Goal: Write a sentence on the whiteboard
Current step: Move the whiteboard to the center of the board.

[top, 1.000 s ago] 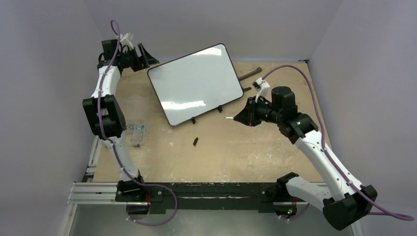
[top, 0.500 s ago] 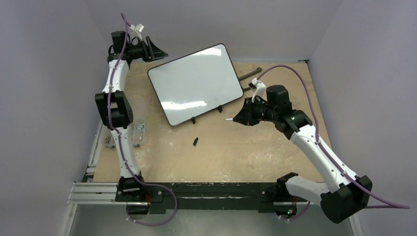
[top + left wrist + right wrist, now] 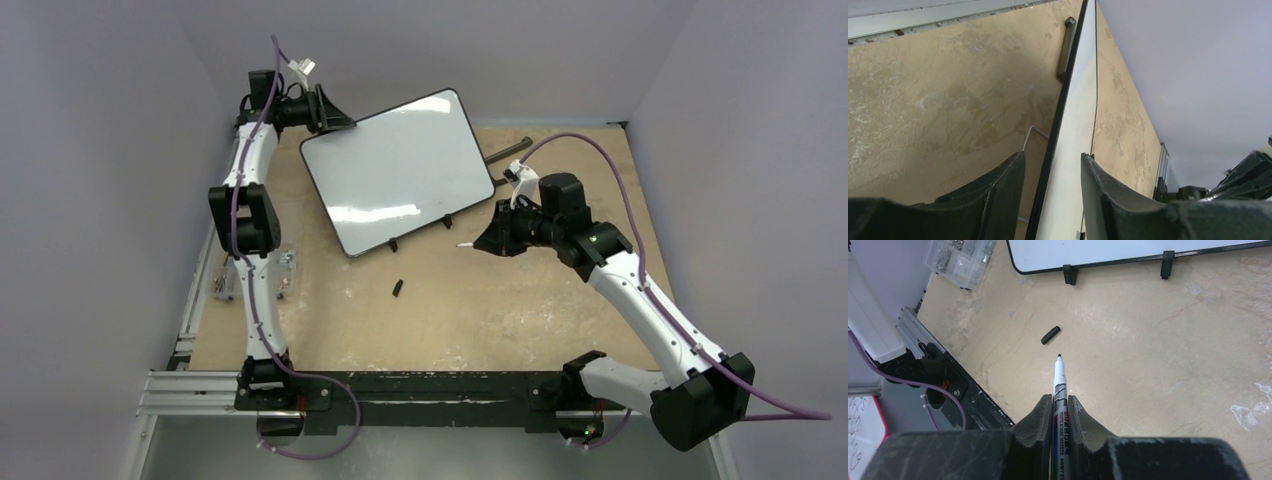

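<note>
The whiteboard (image 3: 395, 170) stands tilted on small black feet at the back of the table, its face blank white. The sentence is out of view. My left gripper (image 3: 335, 118) is at the board's far left corner. In the left wrist view its jaws (image 3: 1053, 156) straddle the whiteboard's (image 3: 1075, 125) edge, with a gap still showing on the rim side. My right gripper (image 3: 488, 242) hovers off the board's near right corner, shut on an uncapped marker (image 3: 1060, 375) whose tip points at the table. The whiteboard's lower edge (image 3: 1108, 250) shows in the right wrist view.
The marker's black cap (image 3: 398, 288) lies on the table in front of the board, also visible as the cap (image 3: 1050, 335) just beyond the marker tip. A clear box of small hardware (image 3: 280, 262) sits at the left edge. Stand legs (image 3: 510, 150) stick out behind the board.
My left arm has swung right along the back, bringing its gripper onto the board's far left corner, with the jaws narrowing. My right gripper with the marker has barely shifted.
</note>
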`<act>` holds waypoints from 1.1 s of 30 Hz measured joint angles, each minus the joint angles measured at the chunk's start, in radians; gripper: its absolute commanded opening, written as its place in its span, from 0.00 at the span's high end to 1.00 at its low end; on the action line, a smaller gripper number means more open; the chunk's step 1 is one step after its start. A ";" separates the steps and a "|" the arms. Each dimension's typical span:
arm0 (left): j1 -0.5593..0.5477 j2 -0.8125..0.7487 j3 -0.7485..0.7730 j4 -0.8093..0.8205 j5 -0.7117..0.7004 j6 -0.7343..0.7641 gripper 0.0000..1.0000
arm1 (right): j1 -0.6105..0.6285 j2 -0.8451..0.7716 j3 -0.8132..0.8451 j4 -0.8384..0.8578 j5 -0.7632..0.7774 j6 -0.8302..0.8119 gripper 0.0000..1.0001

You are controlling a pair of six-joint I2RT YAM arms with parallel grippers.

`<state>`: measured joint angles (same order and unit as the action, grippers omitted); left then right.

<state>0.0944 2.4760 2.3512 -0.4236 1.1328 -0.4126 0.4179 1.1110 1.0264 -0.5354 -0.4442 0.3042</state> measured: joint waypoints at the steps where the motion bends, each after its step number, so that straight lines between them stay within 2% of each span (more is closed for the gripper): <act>1: -0.003 0.000 0.004 -0.009 0.005 0.008 0.61 | 0.000 0.001 0.000 0.000 0.000 0.000 1.00; 5: -0.013 0.000 0.011 -0.024 0.022 0.030 0.71 | 0.000 0.002 0.000 0.000 0.000 0.000 1.00; 19: -0.050 0.000 -0.010 -0.100 0.058 0.111 0.88 | 0.000 0.002 0.000 -0.003 -0.001 0.000 1.00; 23: -0.068 -0.004 -0.013 -0.147 0.078 0.145 1.00 | 0.000 0.002 0.000 -0.003 -0.002 0.001 1.00; 33: -0.131 -0.041 -0.059 -0.230 0.117 0.211 1.00 | 0.000 -0.023 0.000 -0.004 -0.019 0.005 1.00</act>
<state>-0.0368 2.4348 2.2921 -0.6533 1.2495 -0.2020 0.4179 1.0882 1.0264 -0.5392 -0.4629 0.3096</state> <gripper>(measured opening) 0.085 0.106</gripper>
